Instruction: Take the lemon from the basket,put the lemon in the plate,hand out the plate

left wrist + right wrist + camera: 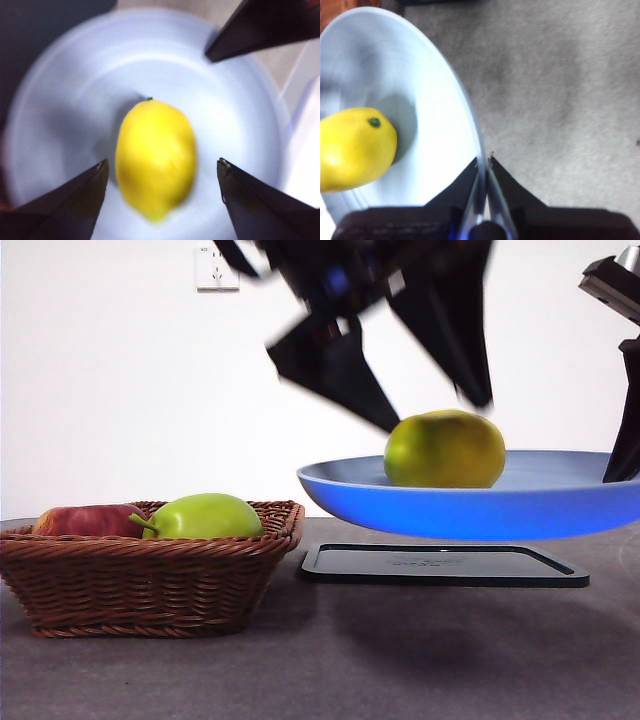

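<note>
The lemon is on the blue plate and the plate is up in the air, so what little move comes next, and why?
Probably the left tool should lift clear. It is open above the lemon, which already lies on the plate. The right tool pinches the plate's rim and holds it above the bare table, so only the hand-out remains.

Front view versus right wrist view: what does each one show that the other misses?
Only the front view shows the brown woven wicker basket holding a red apple and a bright-green pear, the flat black tray behind the raised plate, and the open left pincer above the lemon. Only the right wrist view shows the right pincer shut on the plate's rim, with grey table beneath. Both show the small yellow oval lemon lying in the round light-blue plate.
</note>
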